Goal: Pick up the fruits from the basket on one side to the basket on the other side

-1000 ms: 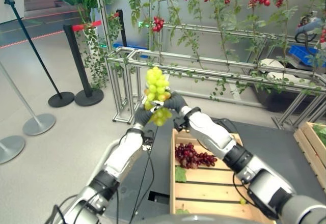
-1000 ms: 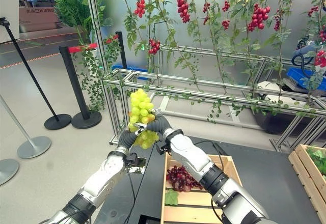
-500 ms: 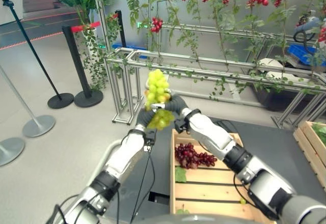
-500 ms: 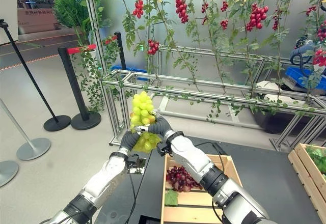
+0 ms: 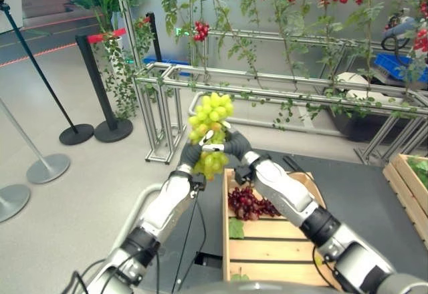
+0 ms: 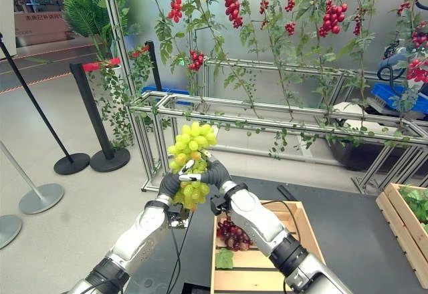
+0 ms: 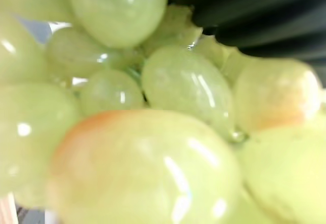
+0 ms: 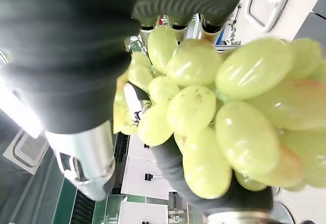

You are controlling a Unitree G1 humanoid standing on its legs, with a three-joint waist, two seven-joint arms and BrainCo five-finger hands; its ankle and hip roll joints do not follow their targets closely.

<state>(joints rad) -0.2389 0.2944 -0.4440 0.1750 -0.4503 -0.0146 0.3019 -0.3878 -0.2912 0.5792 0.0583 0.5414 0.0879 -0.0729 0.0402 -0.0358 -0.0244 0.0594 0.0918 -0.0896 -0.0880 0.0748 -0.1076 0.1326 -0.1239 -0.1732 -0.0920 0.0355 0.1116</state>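
Note:
A bunch of green grapes (image 5: 209,128) hangs in the air above the left far corner of a wooden crate (image 5: 269,242). Both hands are on it. My left hand (image 5: 189,154) grips the lower part from the left, and my right hand (image 5: 235,145) is open against the middle from the right. The grapes (image 7: 142,158) press close against my left palm. In the right wrist view my right hand's fingers (image 8: 173,19) are open over the bunch (image 8: 229,112). A bunch of purple grapes (image 5: 251,204) lies in the crate next to a green leaf (image 5: 237,228).
Behind the hands stands an aluminium rack (image 5: 281,83) with vines and red fruit clusters (image 5: 198,31). Black stanchions (image 5: 100,87) and silver post bases (image 5: 48,167) stand on the floor to the left. A second wooden crate (image 5: 405,182) sits at the far right on the dark mat (image 5: 361,194).
The green bunch has tipped, with its top now leaning to the right and spreading wider. Both hands have shifted slightly with it. The camera has moved a little.

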